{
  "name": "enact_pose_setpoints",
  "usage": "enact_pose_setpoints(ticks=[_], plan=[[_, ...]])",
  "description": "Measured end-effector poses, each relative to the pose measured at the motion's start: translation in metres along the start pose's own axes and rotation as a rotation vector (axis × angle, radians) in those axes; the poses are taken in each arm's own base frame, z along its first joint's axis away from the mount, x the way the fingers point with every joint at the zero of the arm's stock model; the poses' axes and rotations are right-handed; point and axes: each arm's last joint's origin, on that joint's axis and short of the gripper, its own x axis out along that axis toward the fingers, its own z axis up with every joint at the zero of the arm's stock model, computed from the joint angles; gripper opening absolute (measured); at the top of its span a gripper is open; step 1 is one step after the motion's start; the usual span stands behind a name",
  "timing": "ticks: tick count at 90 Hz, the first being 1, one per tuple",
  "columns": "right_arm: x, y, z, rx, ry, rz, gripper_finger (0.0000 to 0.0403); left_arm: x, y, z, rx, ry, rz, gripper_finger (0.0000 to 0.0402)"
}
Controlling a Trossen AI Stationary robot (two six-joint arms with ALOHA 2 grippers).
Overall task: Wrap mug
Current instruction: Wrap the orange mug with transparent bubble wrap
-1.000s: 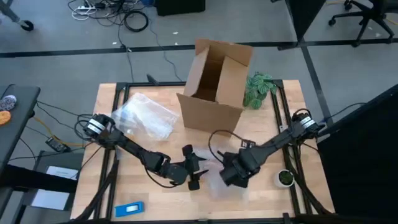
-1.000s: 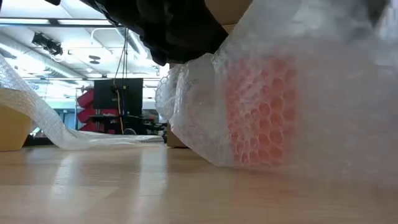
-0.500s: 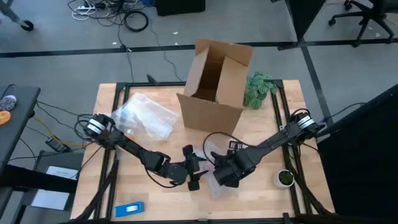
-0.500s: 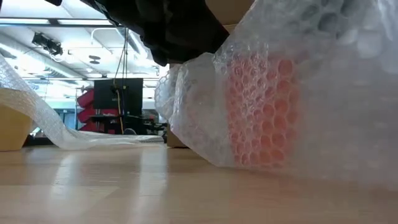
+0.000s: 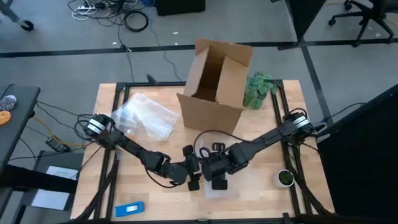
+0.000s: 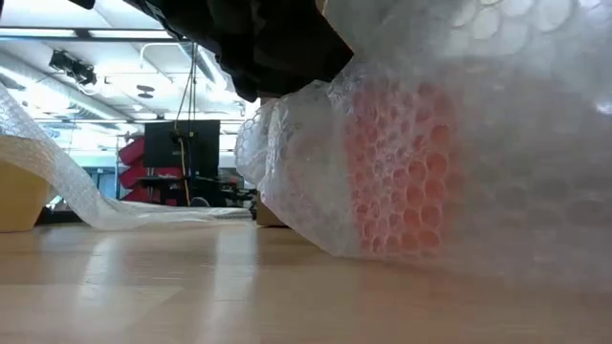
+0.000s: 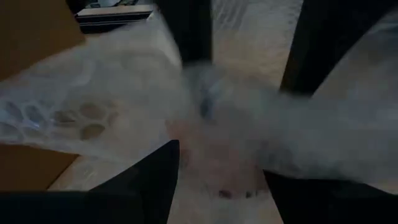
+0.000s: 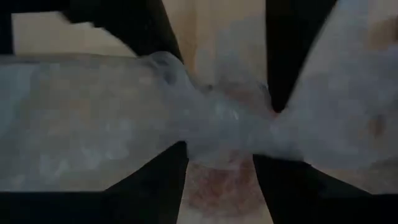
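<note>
- Near the table's (image 5: 124,186) front centre: mug (image 6: 397,172) inside bubble wrap (image 6: 516,124).
- Left gripper (image 5: 194,168), right gripper (image 5: 217,173): meeting over the bundle; finger state indiscernible.

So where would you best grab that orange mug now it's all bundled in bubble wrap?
Probably across the mug's round body, through the bubble wrap, coming from above: it sits low on the table and no handle shows. The left pincer and right pincer already crowd it.
</note>
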Motion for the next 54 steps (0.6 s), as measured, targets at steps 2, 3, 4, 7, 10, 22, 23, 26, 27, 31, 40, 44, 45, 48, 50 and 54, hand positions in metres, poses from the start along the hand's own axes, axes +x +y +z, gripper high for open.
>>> enact_pose_setpoints(ticks=[2,3,4,7,10,22,23,26,27,31,40,44,45,48,50,54], plan=[[0.004,-0.001,0.001,-0.003,0.013,0.001,0.0165,0.0,0.0,0.0,0.003,0.002,0.0,0.0209],[0.006,-0.002,0.001,-0.005,0.02,0.001,0.0164,0.0,0.0,0.0,0.006,0.004,0.001,0.0209],[0.008,-0.003,0.001,-0.007,0.027,0.001,0.0164,-0.001,0.0,0.0,0.006,0.004,0.001,0.0209],[0.014,-0.005,0.001,-0.013,0.047,0.003,0.0164,-0.002,0.001,0.001,0.01,0.007,0.001,0.0209],[0.017,-0.006,0.001,-0.02,0.064,0.006,0.0164,-0.004,0.002,0.001,0.022,0.013,-0.002,0.0209],[0.032,-0.011,0.003,-0.029,0.107,0.023,0.0162,-0.014,0.004,0.009,0.042,0.021,-0.01,0.0209],[0.033,-0.011,0.003,-0.029,0.11,0.024,0.0162,-0.015,0.004,0.01,0.044,0.023,-0.01,0.0209],[0.037,-0.012,0.003,-0.028,0.121,0.028,0.0162,-0.019,0.005,0.012,0.046,0.025,-0.01,0.0209],[0.037,-0.012,0.003,-0.028,0.124,0.03,0.0162,-0.02,0.006,0.013,0.047,0.024,-0.011,0.0209],[0.038,-0.013,0.004,-0.027,0.127,0.034,0.0162,-0.024,0.007,0.016,0.048,0.024,-0.011,0.0209],[0.039,-0.014,0.003,-0.026,0.136,0.034,0.016,-0.032,0.01,0.025,0.035,0.004,-0.014,0.0209],[0.038,-0.015,0.002,-0.029,0.143,0.032,0.016,-0.035,0.01,0.029,0.03,-0.007,-0.022,0.0209],[0.038,-0.015,0.002,-0.028,0.142,0.032,0.016,-0.036,0.01,0.029,0.033,-0.007,-0.023,0.0209],[0.037,-0.015,0.002,-0.025,0.142,0.032,0.016,-0.037,0.01,0.029,0.037,-0.008,-0.022,0.0209],[0.037,-0.015,0.002,-0.026,0.146,0.032,0.016,-0.037,0.01,0.029,0.039,-0.008,-0.022,0.0209],[0.037,-0.016,0.001,-0.023,0.156,0.028,0.016,-0.038,0.009,0.029,0.045,-0.01,-0.021,0.0209]])
